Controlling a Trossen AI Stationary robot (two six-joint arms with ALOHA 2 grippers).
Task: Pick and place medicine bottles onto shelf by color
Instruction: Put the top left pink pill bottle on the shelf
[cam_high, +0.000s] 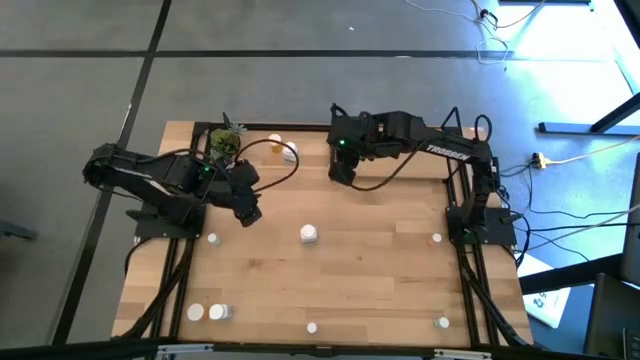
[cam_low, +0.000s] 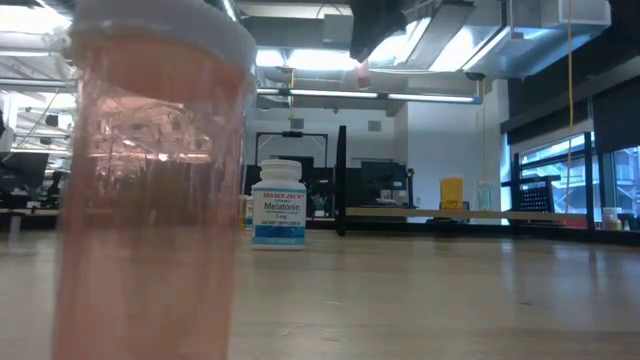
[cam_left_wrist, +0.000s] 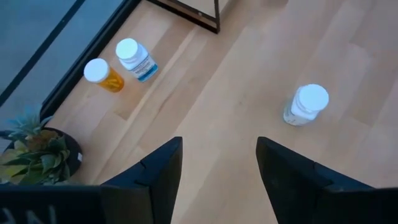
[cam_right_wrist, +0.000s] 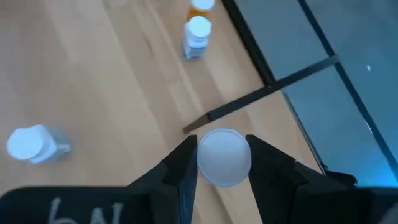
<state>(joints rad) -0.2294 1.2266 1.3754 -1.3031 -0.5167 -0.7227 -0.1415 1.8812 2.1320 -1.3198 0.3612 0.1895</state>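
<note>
The right gripper (cam_right_wrist: 222, 163) is clenched on a white-capped bottle (cam_right_wrist: 224, 157); in the high view this gripper (cam_high: 343, 170) hangs in the upper middle of the frame, above the far part of the table (cam_high: 380, 260). The low view shows the bottle lifted in the air, near the top centre.

Two bottles stand together at the upper middle of the high view, an orange one (cam_high: 276, 143) and a white one (cam_high: 290, 153), just beside the potted plant (cam_high: 226, 143). They stand on the table left of the shelf, so the task looks only begun. Many more bottles are left: one white in the centre (cam_high: 309, 234), a pair at the lower left (cam_high: 207, 312), and single ones along the lower edge and the right side.

The left gripper (cam_left_wrist: 217, 165) is released and empty, its fingers apart, hovering left of the centre. The left arm's black cable loop up in the air could disturb the placing.
</note>
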